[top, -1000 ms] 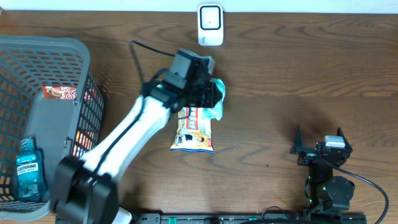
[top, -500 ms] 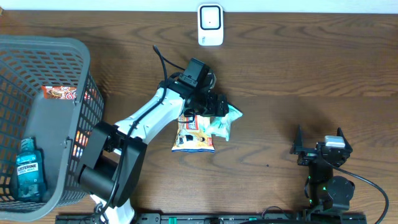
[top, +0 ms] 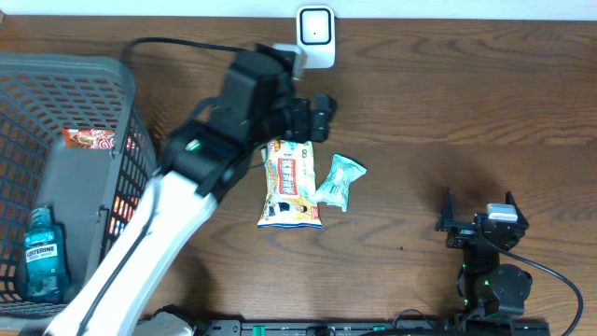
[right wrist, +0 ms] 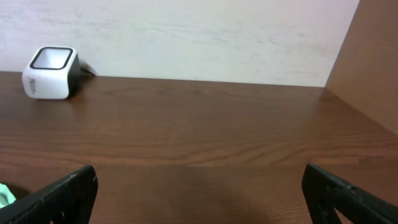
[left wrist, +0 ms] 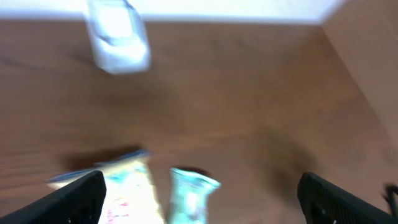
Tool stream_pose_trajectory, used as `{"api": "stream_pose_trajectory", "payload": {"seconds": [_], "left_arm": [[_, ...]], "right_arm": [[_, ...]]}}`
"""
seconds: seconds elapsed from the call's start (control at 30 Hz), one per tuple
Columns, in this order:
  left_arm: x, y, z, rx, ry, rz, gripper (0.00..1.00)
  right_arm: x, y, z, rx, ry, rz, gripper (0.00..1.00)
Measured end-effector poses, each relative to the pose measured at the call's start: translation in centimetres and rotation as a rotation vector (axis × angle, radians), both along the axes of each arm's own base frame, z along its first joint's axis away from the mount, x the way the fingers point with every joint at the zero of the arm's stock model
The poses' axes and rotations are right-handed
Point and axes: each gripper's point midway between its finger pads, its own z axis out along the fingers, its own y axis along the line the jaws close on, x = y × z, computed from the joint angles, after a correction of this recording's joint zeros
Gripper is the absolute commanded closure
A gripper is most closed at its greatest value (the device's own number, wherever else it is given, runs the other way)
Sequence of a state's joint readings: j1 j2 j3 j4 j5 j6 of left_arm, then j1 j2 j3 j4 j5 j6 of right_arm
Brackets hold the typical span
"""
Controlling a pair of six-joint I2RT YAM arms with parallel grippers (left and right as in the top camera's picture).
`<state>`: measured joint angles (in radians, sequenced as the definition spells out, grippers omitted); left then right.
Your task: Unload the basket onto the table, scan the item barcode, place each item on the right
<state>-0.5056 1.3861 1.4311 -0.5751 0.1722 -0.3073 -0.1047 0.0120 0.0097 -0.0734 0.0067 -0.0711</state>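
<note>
Left gripper: released, empty.
Right gripper: released, idle.
Risk: teal packet lies loose; barcode may face away from scanner.

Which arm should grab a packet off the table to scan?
Left. The left end effector, open, hovers by the snack packet and teal packet, near the scanner; the right end effector sits far off.
</note>
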Motion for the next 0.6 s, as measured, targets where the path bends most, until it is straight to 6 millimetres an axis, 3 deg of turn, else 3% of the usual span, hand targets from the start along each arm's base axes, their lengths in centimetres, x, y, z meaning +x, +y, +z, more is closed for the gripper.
{"api": "stream_pose_trajectory", "payload": {"seconds": [0.13, 0.23, 0.3, 0.43, 0.53, 0.6], "left_arm": [[0.2, 6.7, 3.9, 0.083, -0.134, 0.229, 0.02], [0.7, 13.6, 6.2, 0.131, -0.203, 0.457, 0.02], [0.4, 19.3, 6.9, 0.16, -0.208, 0.637, 0.03], [-3.2, 30.0, 4.9, 0.139, -0.062, 1.033, 0.02], [-6.8, 34.9, 1.9, 0.024, 0.105, 1.284, 0.02], [-8.6, 36.9, 0.3, -0.089, 0.193, 1.424, 0.02]], "right_arm": [[0.0, 0.0, 0.0, 0.0, 0.0, 0.0, 0.01], [0.0, 0.0, 0.0, 0.0, 0.0, 0.0, 0.01], [0.0, 0.0, 0.0, 0.0, 0.0, 0.0, 0.01], [0.0, 0.0, 0.0, 0.0, 0.0, 0.0, 0.01], [0.0, 0.0, 0.0, 0.0, 0.0, 0.001, 0.01], [0.0, 0.0, 0.0, 0.0, 0.0, 0.0, 0.01]]}}
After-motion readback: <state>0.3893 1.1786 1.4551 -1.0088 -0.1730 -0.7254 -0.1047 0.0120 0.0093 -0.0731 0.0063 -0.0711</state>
